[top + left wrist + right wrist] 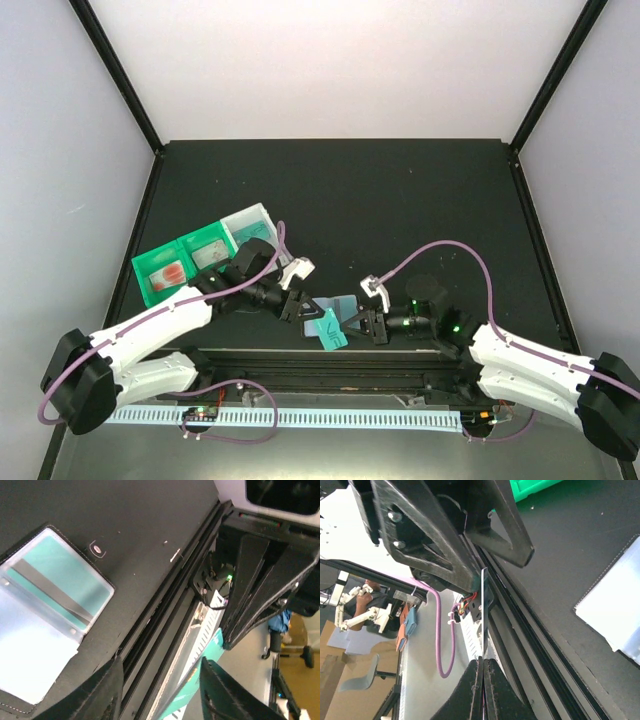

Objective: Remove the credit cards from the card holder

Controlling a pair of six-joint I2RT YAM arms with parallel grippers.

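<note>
Right gripper (482, 667): fingers together, clamped on the edge of a teal credit card (328, 328). Left gripper (161, 672): fingers apart, straddling that card.

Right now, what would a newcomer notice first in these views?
A teal credit card hangs near the front edge of the table, pinched in the shut right gripper. Beside it lies the open card holder, a second card showing teal in its clear pocket.

green tray (141, 268): far-left on table (350, 190) | white bin (263, 211): just beside tray's right end | pale slotted strip (330, 418): near edge
</note>
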